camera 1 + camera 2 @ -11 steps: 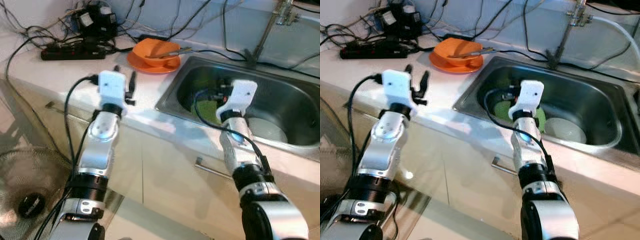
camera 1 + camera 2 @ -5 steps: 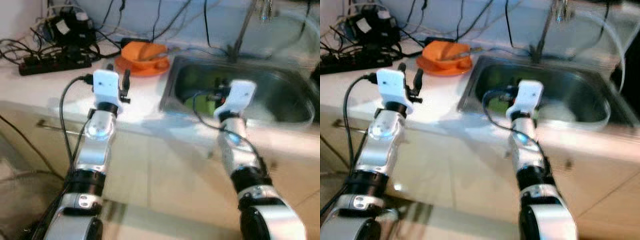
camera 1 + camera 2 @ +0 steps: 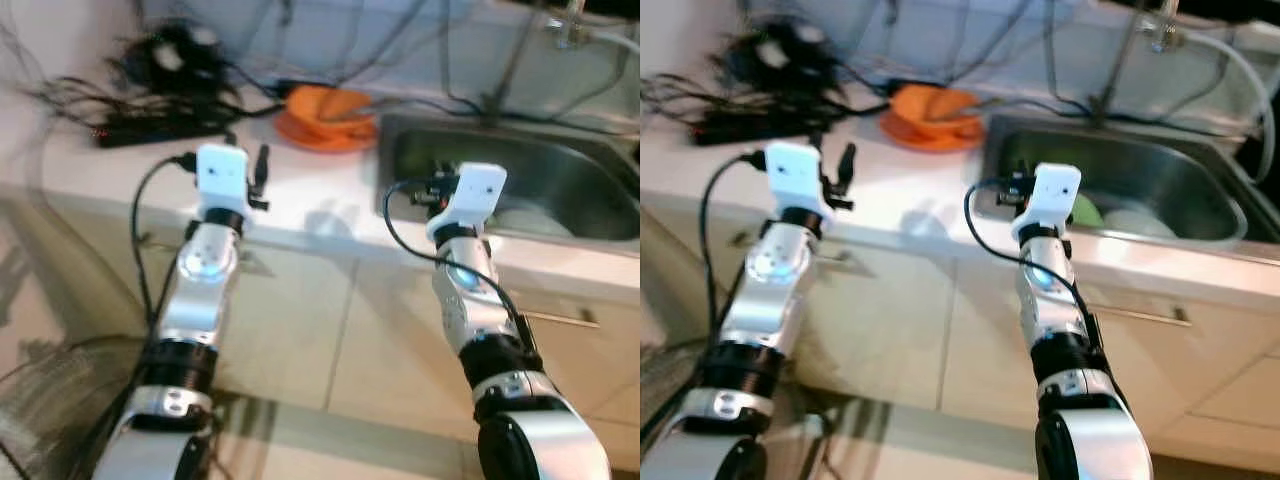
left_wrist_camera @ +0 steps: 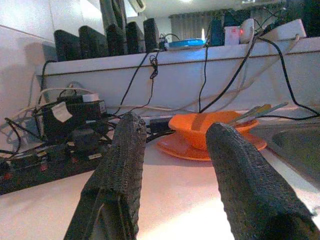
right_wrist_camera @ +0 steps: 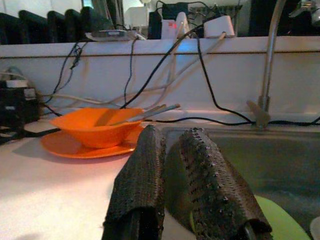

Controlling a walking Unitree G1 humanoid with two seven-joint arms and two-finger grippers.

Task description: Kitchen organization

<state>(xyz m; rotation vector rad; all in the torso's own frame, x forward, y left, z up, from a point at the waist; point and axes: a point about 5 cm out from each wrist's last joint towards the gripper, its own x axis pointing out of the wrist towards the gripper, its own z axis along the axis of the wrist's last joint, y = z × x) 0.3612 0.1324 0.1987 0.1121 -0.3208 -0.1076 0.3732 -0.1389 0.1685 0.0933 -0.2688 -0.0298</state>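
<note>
An orange bowl [image 4: 210, 131] with metal utensils [image 4: 256, 112] in it sits on an orange plate [image 4: 186, 148] on the white counter, just left of the steel sink [image 3: 1160, 170]. A green plate [image 3: 1087, 210] and a white bowl [image 3: 1140, 222] lie in the sink. My left gripper [image 4: 172, 130] is open and empty, held over the counter's front part and facing the orange bowl. At the sink's near left corner my right gripper [image 5: 167, 137] is shut with nothing in it.
A black power strip [image 3: 160, 128] and a tangle of cables and chargers [image 3: 180, 60] lie at the counter's back left. The faucet [image 5: 270, 55] rises behind the sink. Cabinet fronts with a bar handle [image 3: 1135, 314] stand below the counter edge.
The camera has pulled back and swung, so more of the cabinet fronts and floor show. Both arms keep the same pose, and both grippers sit nearer the counter's front edge.
</note>
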